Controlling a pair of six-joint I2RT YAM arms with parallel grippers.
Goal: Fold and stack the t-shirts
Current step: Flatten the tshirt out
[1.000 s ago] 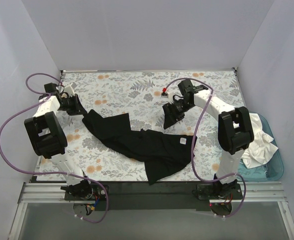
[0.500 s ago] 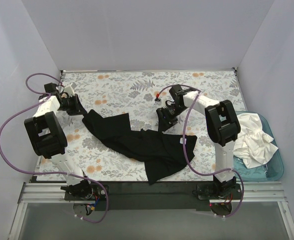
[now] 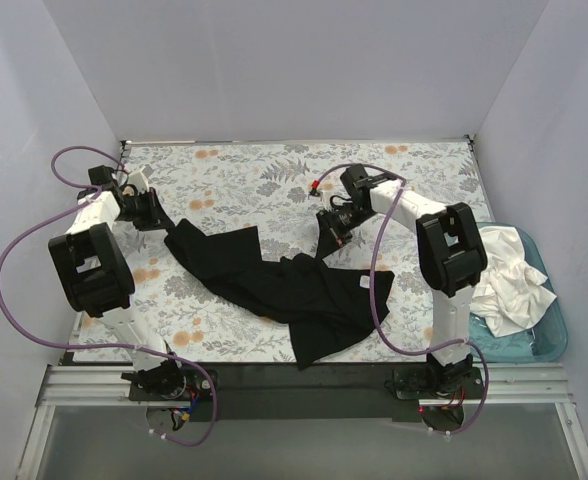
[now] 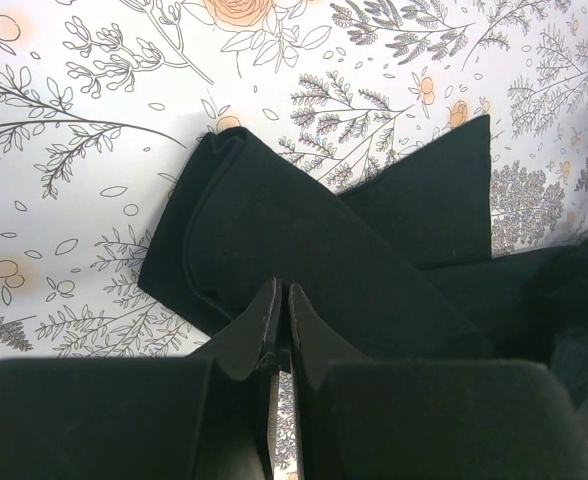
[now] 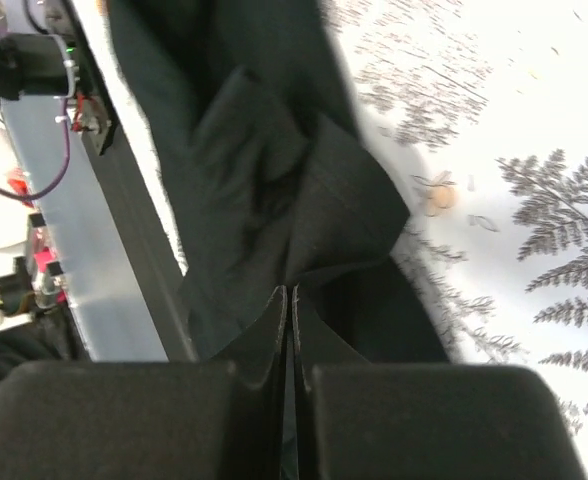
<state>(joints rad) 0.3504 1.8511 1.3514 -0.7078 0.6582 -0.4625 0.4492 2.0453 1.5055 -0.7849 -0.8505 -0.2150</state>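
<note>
— Position of the black t-shirt [image 3: 294, 290], please?

— It lies crumpled and spread in a long diagonal on the floral cloth sheet [image 3: 234, 175], from the far left side down to the near edge in the middle. One corner hangs a little over the dark front rail [image 3: 274, 380].

— And the left gripper [image 4: 282, 292]?

— It is at the far left end of the shirt. The two jaws are pressed together on the cloth; in the left wrist view the hem seam curves to the left of them.

— The right gripper [image 5: 288, 292]?

— It stands at the shirt's upper edge, right of the middle. Its jaws are closed too, and they pinch a small fold of the black cloth (the wrinkles run together at the tips like a little tent).

— Where are the other shirts?

— The white t-shirts [image 3: 509, 275] lie bunched together in the teal tub [image 3: 552, 335], at the right of the sheet and beside the right arm. Neither gripper touches them. How many are there I cannot tell
</note>
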